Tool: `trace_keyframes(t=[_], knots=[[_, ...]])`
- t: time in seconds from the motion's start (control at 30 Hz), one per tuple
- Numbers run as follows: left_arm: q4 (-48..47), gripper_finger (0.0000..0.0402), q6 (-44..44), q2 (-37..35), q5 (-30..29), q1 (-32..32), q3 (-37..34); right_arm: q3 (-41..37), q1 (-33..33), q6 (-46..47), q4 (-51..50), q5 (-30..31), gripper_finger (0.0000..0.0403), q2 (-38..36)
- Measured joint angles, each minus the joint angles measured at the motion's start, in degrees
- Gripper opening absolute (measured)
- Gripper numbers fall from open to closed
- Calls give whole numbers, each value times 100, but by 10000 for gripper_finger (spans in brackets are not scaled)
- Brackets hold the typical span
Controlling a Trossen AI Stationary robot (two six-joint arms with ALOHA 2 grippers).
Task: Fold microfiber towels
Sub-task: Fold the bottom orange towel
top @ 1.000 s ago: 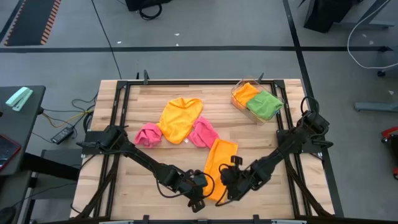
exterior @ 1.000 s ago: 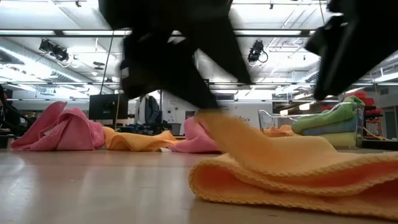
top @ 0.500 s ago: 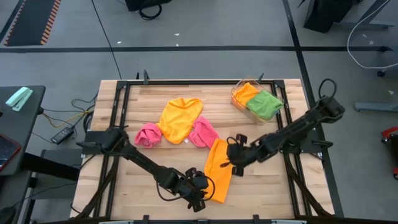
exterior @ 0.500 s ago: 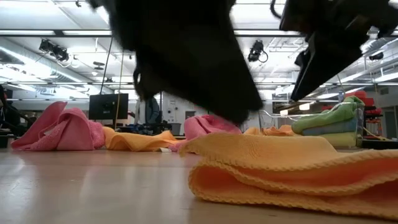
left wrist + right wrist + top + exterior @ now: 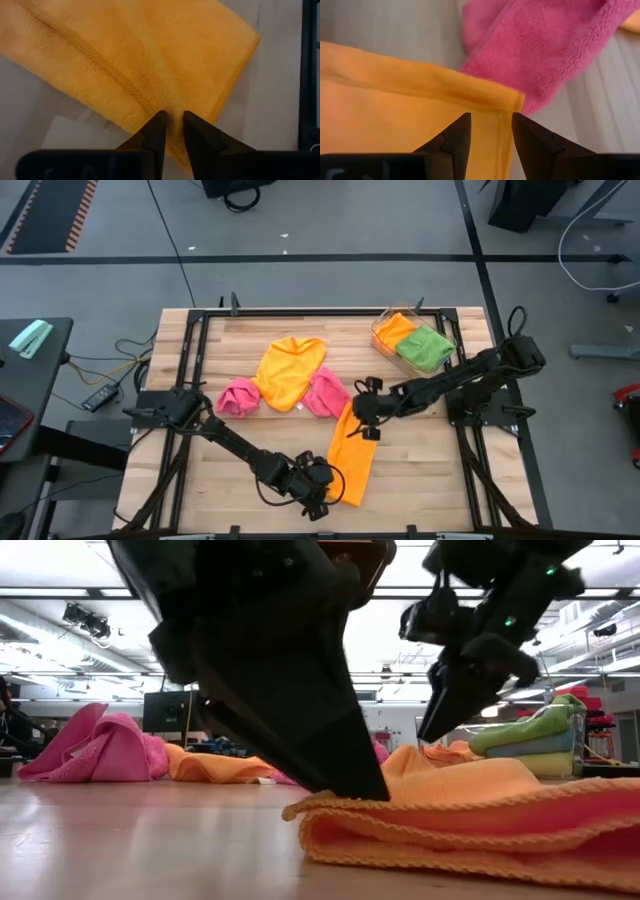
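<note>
Swung up from the lower centre, the right gripper (image 5: 362, 423) now hovers, jaws apart, over the folded orange towel's (image 5: 352, 452) upper end (beside a pink towel (image 5: 325, 393)), while the left gripper (image 5: 322, 502) pinches its lower edge.

Overhead, table-level, two close wrist views

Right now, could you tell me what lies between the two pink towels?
In the high view, the yellow towel lies between the left pink towel and the right pink towel.
</note>
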Motion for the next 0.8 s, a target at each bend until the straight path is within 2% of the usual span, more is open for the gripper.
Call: trace_keyframes(t=[0.2, 0.5, 0.8], knots=[[31, 63, -33, 0, 6, -21, 0, 0, -296, -674, 296, -474, 145, 76], [53, 66, -20, -2, -1, -4, 0, 11, -665, -1121, 453, -1162, 140, 182], [38, 53, -6, -2, -33, 1, 0, 7, -696, -1398, 467, -1505, 137, 367]])
